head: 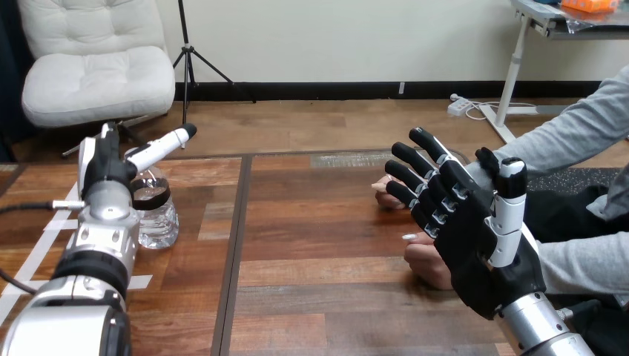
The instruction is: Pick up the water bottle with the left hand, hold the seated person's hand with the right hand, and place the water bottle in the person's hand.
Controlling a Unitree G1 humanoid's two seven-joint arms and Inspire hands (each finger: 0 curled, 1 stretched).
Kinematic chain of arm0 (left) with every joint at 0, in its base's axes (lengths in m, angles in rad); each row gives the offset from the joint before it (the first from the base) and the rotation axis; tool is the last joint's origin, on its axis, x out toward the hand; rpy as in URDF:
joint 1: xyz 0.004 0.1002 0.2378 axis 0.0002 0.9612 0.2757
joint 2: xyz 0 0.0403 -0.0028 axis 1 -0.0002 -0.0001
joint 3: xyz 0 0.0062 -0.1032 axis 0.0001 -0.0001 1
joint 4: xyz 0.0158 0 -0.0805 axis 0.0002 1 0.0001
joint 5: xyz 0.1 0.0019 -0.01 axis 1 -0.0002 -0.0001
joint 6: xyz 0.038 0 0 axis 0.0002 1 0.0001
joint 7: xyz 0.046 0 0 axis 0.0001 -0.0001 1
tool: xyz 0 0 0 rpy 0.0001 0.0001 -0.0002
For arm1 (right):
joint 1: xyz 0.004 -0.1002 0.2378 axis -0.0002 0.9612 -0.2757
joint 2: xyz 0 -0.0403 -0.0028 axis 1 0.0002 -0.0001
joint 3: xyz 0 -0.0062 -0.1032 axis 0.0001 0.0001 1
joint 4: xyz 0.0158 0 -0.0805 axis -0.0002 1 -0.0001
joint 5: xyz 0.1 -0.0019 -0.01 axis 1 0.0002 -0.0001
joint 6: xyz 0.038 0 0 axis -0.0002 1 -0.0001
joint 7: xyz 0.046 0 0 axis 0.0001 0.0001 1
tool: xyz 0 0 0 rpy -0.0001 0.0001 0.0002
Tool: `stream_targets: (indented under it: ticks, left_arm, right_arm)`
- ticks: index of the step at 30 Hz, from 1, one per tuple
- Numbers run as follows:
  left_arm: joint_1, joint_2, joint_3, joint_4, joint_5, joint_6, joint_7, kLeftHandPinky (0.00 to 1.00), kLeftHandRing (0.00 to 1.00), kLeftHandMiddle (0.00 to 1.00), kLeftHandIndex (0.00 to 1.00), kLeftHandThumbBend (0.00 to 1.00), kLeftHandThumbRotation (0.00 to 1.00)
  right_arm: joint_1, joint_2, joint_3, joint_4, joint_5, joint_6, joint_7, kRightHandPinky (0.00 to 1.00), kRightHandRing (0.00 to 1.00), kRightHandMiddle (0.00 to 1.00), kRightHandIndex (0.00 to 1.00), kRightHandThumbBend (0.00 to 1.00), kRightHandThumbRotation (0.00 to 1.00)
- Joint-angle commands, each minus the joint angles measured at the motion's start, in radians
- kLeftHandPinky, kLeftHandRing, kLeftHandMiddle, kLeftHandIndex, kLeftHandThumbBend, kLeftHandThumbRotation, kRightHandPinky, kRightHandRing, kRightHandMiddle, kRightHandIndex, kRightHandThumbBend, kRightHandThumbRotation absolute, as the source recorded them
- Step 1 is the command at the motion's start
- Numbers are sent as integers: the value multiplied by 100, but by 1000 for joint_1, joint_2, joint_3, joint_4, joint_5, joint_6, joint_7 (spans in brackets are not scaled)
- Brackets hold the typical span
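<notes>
The robot's black-and-white right hand [475, 245] is raised at the view's right, open, its fingers [424, 141] straight and slightly spread. It stands in front of the person's two hands, which rest on the brown wooden plank table [319, 222]. The person's farther hand [387, 194] shows just past its fingertips and the person's nearer hand [424, 259] at the edge of its palm; whether it touches either cannot be told. Well apart, at the view's left, the robot's left hand [104, 167] sits against the clear plastic water bottle with a dark band [157, 219], which stands upright on the table. That hand does not grip the bottle. White tape strips [33, 252] lie on the table beside the left arm.
</notes>
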Motion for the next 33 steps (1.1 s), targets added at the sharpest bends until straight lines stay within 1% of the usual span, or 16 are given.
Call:
stream_targets:
  ticks: [1,5,13,14,15,17,24,29,30,33]
  left_arm:
    - [-100,36,-22,6,23,10,-7,91,96,98,96,90,42]
    - [-108,40,-35,8,39,6,-11,88,94,96,95,90,42]
    - [-115,40,-35,13,43,-11,-11,85,91,92,93,90,35]
    - [-117,40,-40,14,49,-14,-12,85,91,92,92,90,34]
    - [-117,41,-44,14,54,-16,-12,84,90,91,90,90,33]
    - [-120,43,-51,15,61,-14,-17,83,90,91,88,90,33]
    - [-129,51,-75,22,87,-4,-37,84,92,92,90,91,35]
    - [-129,54,-75,21,90,-5,-45,86,93,93,92,92,36]
    - [-124,57,-81,19,95,-12,-43,86,93,93,91,94,35]
    - [-119,62,-95,19,109,-12,-27,81,90,90,87,95,35]
  right_arm:
    - [-33,-7,-7,-61,10,2,-6,94,92,92,95,99,100]
    - [-33,-7,-6,-60,11,-1,-5,94,92,92,95,99,100]
    - [-34,-4,-5,-59,11,-8,-3,93,93,93,95,98,100]
    - [-34,-4,-5,-60,11,-7,-4,93,93,93,95,98,100]
    - [-34,-3,-5,-60,11,-7,-5,93,93,93,95,98,100]
    - [-35,-2,-4,-60,11,-7,-6,93,93,93,95,98,100]
    - [-34,-2,-4,-60,10,-10,-6,93,93,93,95,98,100]
    - [-34,-2,-3,-63,10,-8,-7,93,93,93,95,98,100]
    - [-33,-2,-3,-66,9,-5,-11,93,93,93,95,98,100]
    - [-31,0,-3,-70,6,-1,-20,93,93,93,95,99,100]
